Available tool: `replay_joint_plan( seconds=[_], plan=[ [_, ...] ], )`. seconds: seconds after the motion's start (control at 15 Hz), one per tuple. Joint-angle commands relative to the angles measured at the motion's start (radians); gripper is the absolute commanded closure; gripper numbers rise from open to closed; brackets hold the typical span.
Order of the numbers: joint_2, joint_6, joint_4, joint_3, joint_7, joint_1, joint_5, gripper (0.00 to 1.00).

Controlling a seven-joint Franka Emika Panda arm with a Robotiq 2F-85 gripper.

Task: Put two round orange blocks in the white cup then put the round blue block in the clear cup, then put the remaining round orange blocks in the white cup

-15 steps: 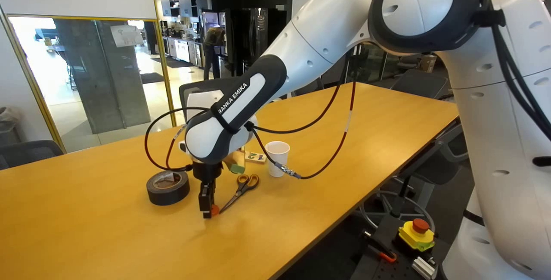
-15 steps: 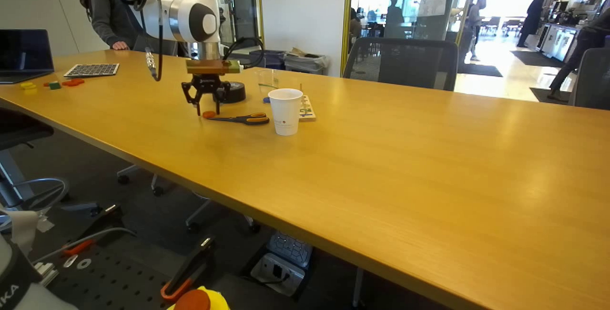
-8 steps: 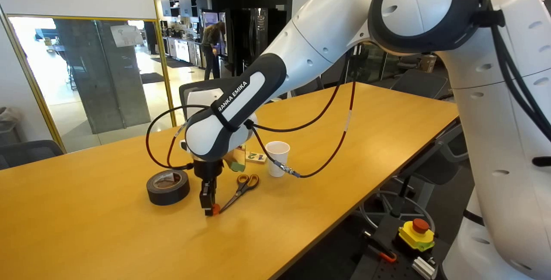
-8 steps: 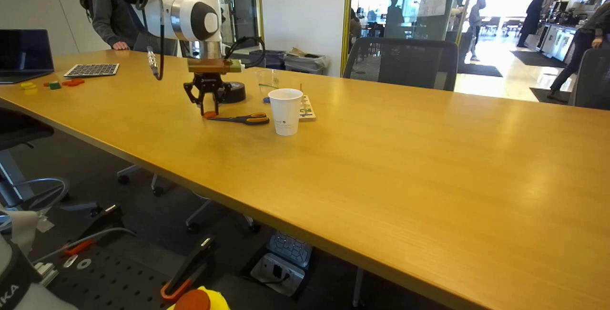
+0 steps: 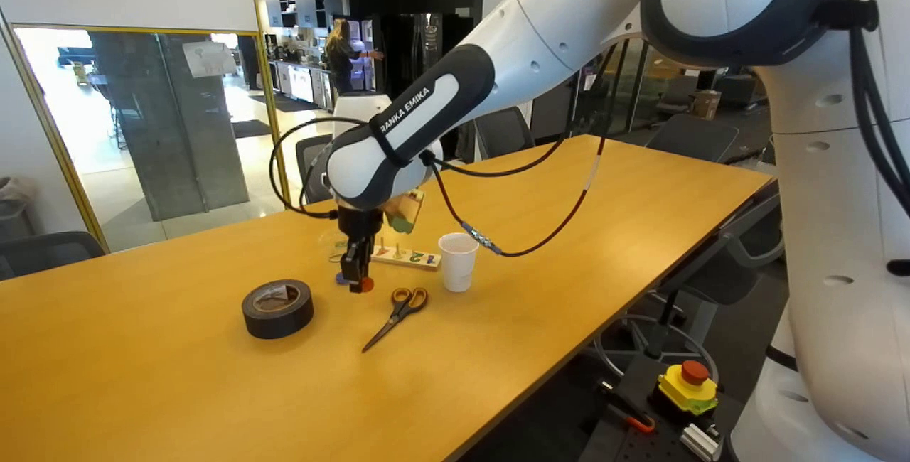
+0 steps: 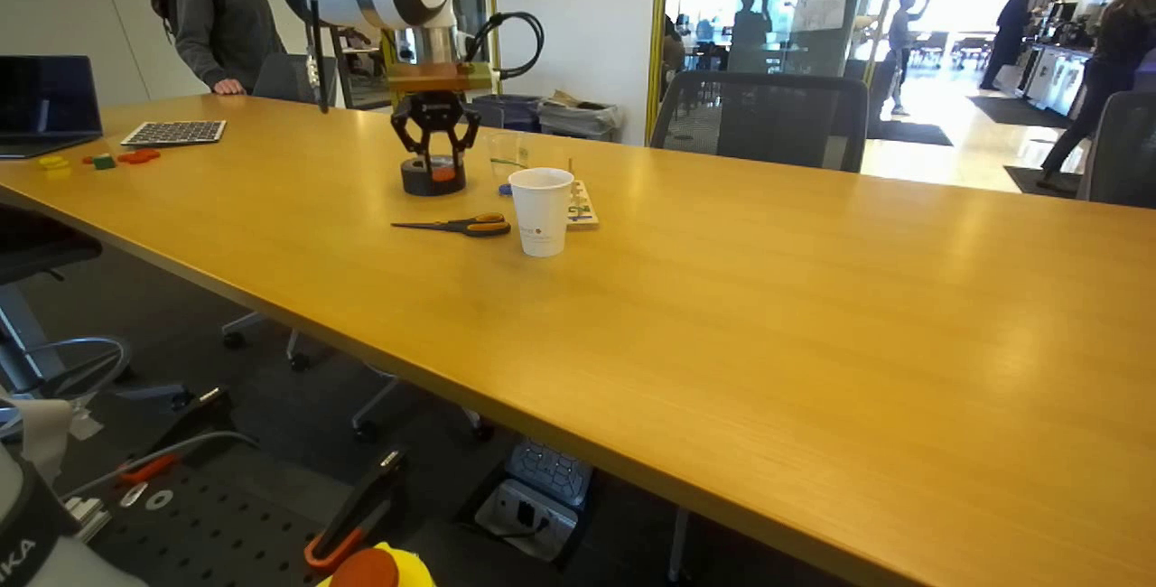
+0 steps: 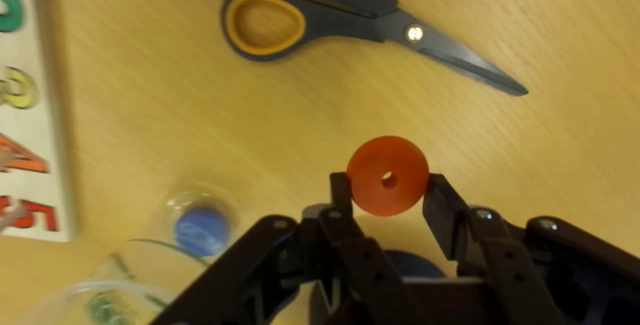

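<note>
While the gripper [image 7: 388, 185] is grasping a round orange block [image 7: 387, 161] by its edges above the tabletop [image 6: 768, 325], the white cup [image 6: 542, 217] is standing upright and apart. Because the round blue block [image 7: 201, 231] is seemingly lying inside the clear cup [image 6: 508, 151], the last orange step is probably unfolding; the next move is calling for centring over the white cup's mouth, then releasing.
</note>
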Motion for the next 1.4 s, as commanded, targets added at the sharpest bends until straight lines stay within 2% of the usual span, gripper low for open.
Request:
replay_joint_plan(
  seconds=[0.0, 0.33, 0.53, 1.33],
  plan=[
    [-0.112, -0.038, -0.016, -0.061, 0.116, -0.011, -0.052, 0.78],
    [-0.165, -0.106, -0.015, -0.144, 0.282, -0.028, -0.118, 0.79],
    [-0.177, -0.144, -0.025, -0.17, 0.344, -0.041, -0.125, 0.78],
    [-0.193, -0.227, -0.087, -0.201, 0.449, -0.076, -0.104, 0.79]
  ],
)
